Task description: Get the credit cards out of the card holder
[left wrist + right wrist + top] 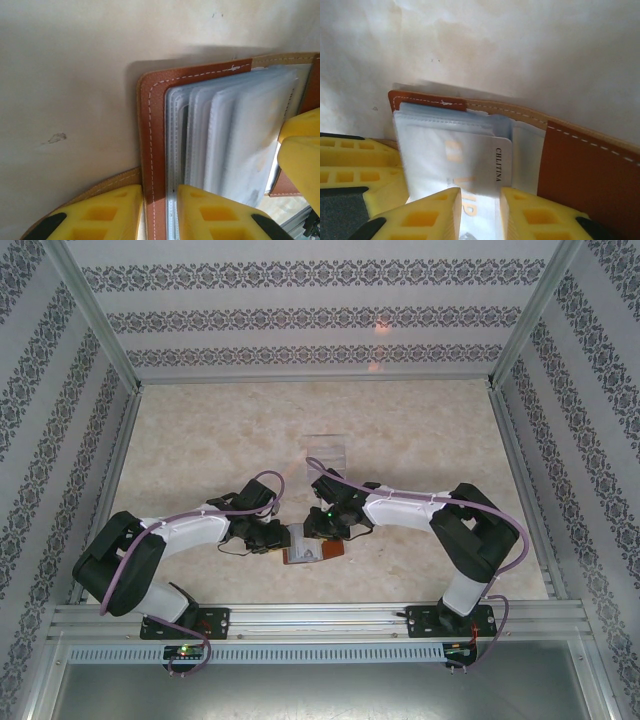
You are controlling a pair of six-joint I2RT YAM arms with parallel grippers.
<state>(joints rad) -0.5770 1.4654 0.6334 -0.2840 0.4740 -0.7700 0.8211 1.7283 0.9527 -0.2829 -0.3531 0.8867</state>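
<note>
card holder (314,549) open, left hand (160,196) pinching cover; right hand (479,197) astride card (470,155), grip unclear; clear box (328,452) behind.

From above, the left gripper (279,537) and right gripper (322,529) cover half the wallet (326,553); its contents are too small to make out. At the left wrist, frosted sleeves (240,130) blur what they hold, and the right gripper's finger (300,150) hides the wallet's right side. At the right wrist, a card (485,160) runs off the bottom edge; whether it is pinched cannot be told.
</note>
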